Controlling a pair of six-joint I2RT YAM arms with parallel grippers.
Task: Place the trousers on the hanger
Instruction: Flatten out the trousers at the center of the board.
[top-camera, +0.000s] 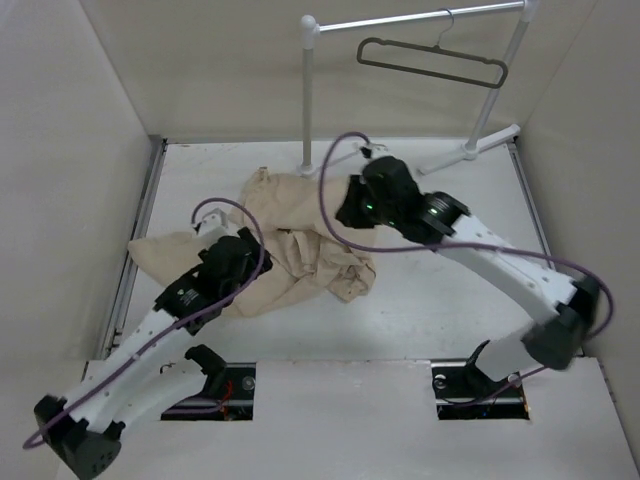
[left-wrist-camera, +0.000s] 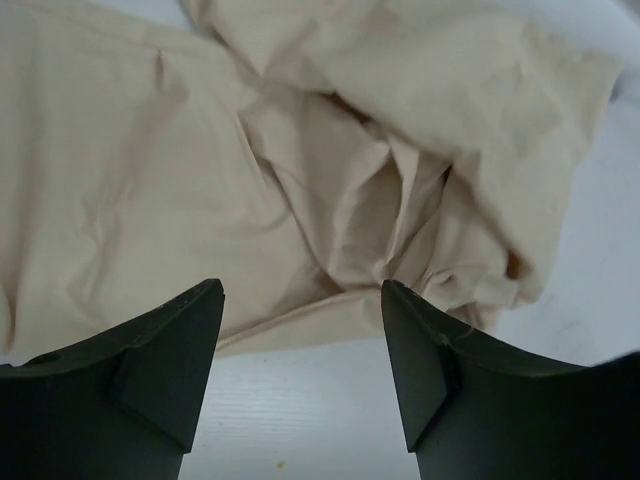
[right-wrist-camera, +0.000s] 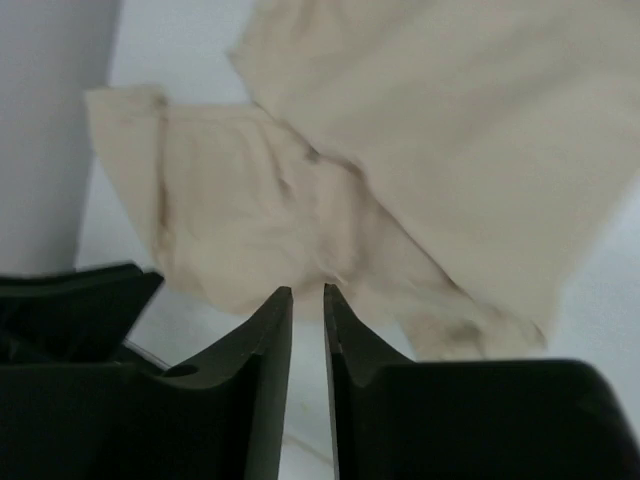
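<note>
The trousers lay in a crumpled heap on the bench, not yet sorted into legs and waist, and both arms were bent in over them, one from each side, probably because one tool alone could not lift so much loose cloth.

The left tool stood wide apart at the heap's near edge. Its fingers were over the cloth and held nothing. That looked like a stance for taking a thick fold.

The right tool hung over the far right part of the heap. Its fingers were drawn to a narrow slit with no cloth visible in the gap, though whether the very tips nipped a fold could not be told.

Beyond the trousers, well apart from them and above, the hanger hung by its hook from a white rail, untouched. The rail's post stood just past the heap's far edge, close to the right tool, and would likely crowd any lift there. Purple cable looped over the trousers from each wrist and might snag the cloth.
</note>
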